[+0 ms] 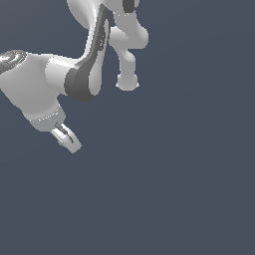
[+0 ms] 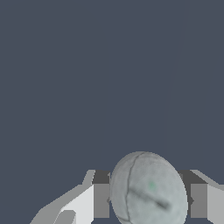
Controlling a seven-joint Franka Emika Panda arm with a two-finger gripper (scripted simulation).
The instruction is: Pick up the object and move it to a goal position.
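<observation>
In the wrist view a pale grey-greenish ball (image 2: pixel 148 190) with faint mottling and dark seam lines sits between my two fingers (image 2: pixel 101 199), which press against both of its sides. My gripper (image 2: pixel 148 197) is shut on the ball. In the exterior view the white arm reaches down at the exterior view's left, and the gripper (image 1: pixel 68 140) hangs there, tilted, above the plain dark grey surface. The ball itself does not show in the exterior view; the fingers hide it.
The arm's white links and dark elbow joint (image 1: pixel 84 79) fill the upper part of the exterior view's left. The base post (image 1: pixel 127 79) stands behind. The rest is a uniform dark grey ground (image 1: pixel 174 189).
</observation>
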